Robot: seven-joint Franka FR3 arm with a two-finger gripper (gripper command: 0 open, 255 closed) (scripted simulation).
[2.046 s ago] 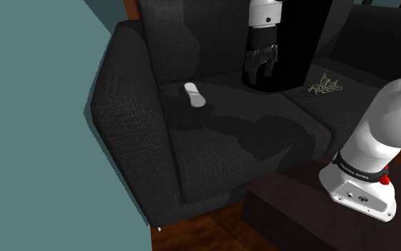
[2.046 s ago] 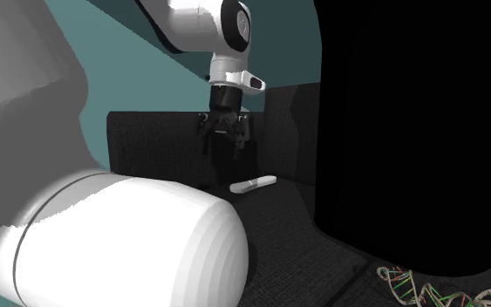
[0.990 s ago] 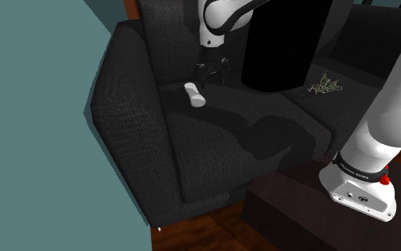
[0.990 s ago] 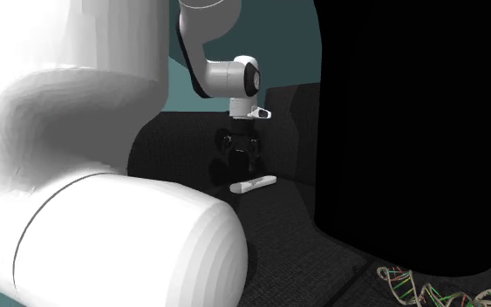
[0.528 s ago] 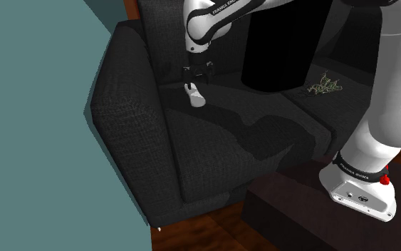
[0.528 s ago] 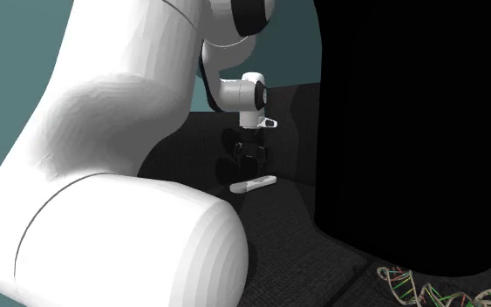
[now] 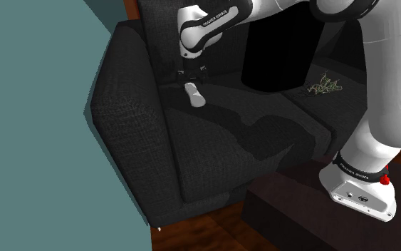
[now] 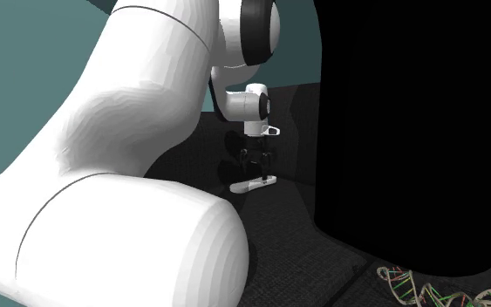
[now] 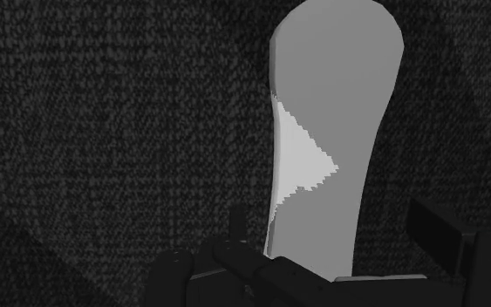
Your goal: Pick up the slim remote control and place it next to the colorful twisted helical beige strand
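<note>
A slim white remote (image 7: 194,94) lies flat on the dark sofa seat (image 7: 220,142), close to the backrest. My black gripper (image 7: 191,77) hangs just above its far end, pointing down, open. In the second exterior view the gripper (image 8: 256,167) stands right over the remote (image 8: 254,183). Through the wrist view the remote (image 9: 335,131) runs lengthwise away from the gripper (image 9: 322,266), whose fingers stand apart on either side of its near end without clasping it. The colourful helical strand (image 7: 325,84) lies on the neighbouring cushion at the shoulder view's right, and at the lower right corner as the strand (image 8: 426,292).
A tall pure black shape (image 7: 277,43) stands on the seat between the remote and the strand. The sofa's armrest (image 7: 127,93) rises at the shoulder view's left, beside a teal wall (image 7: 35,128). My white arm (image 8: 130,174) looms large in the second exterior view.
The gripper has swung toward the shoulder view's left and come down until it sits over the remote. It has stayed open. The remote and strand have not moved.
</note>
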